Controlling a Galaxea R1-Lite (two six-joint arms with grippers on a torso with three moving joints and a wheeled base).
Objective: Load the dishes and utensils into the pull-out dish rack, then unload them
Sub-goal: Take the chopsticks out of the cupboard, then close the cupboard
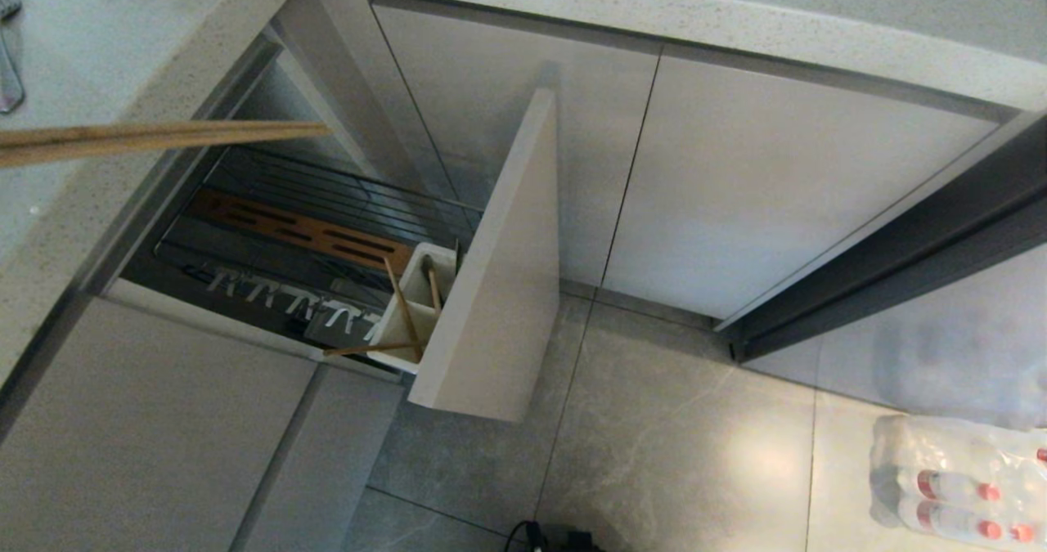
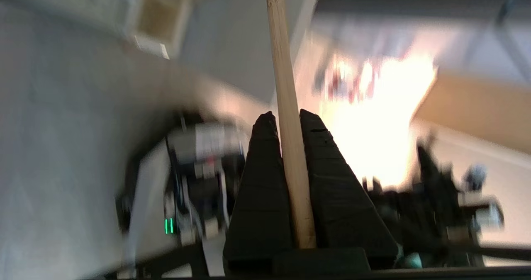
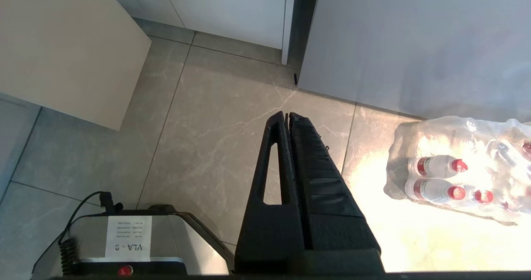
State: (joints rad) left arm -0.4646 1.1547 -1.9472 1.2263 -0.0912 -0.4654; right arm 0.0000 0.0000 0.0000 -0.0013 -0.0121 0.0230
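Note:
My left gripper (image 2: 285, 114) is shut on light wooden chopsticks (image 2: 280, 56); one stick runs up between its black fingers. In the head view the gripper itself is off the left edge, and the held chopsticks (image 1: 164, 136) reach level over the counter edge, above the open pull-out dish rack (image 1: 343, 188). Its white caddy (image 1: 391, 335) by the beige front panel (image 1: 499, 290) holds more chopsticks (image 1: 402, 298); another (image 1: 368, 347) lies across its rim. A silver fork (image 1: 8, 53) lies on the counter at far left. The dishes are out of view. My right gripper (image 3: 287, 115) hangs shut over the floor.
The rack has a brown slotted strip (image 1: 303, 229) and white hooks (image 1: 278, 298). A speckled countertop (image 1: 98, 192) borders it on the left. Closed cabinet doors (image 1: 777, 192) stand to the right. A wrapped pack of water bottles (image 1: 957, 478) sits on the tile floor. My base (image 3: 124, 238) is below.

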